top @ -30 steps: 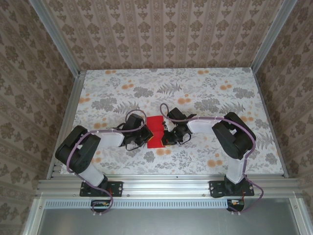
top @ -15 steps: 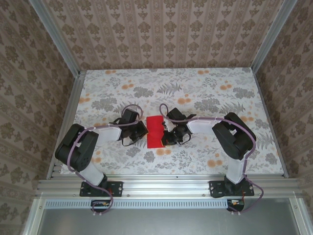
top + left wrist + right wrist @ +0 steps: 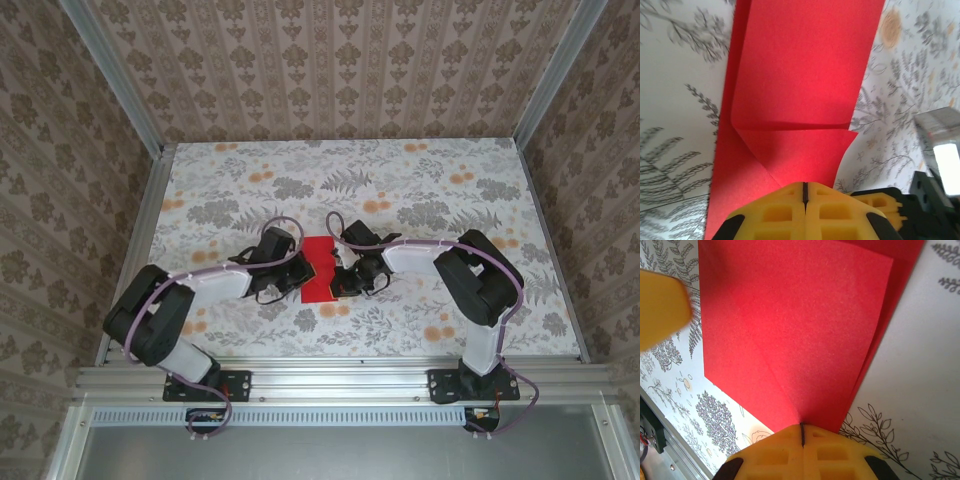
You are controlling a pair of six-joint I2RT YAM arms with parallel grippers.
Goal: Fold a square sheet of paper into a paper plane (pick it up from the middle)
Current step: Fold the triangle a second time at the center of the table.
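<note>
The square sheet of paper (image 3: 321, 262) is bright red and lies folded in layers on the flowered table, between my two grippers. In the left wrist view the sheet (image 3: 800, 75) shows a cross fold and a diagonal crease, and its right edge curls up. My left gripper (image 3: 300, 279) (image 3: 804, 189) is shut, with its yellow tips just above the sheet's left side. My right gripper (image 3: 338, 281) (image 3: 802, 432) is shut on the sheet (image 3: 790, 325), where a crease puckers into the seam between its tips. A paper plane is out of view.
The flowered table (image 3: 420, 190) is boxed in by patterned walls and an aluminium frame (image 3: 330, 380) along the near edge. The left gripper's yellow finger (image 3: 660, 305) is a blur at the left of the right wrist view. The right gripper's body (image 3: 890, 200) sits close beside the left jaws.
My left gripper drew back to the left off the paper, then returned over its left side. The right gripper and the sheet stayed put.
</note>
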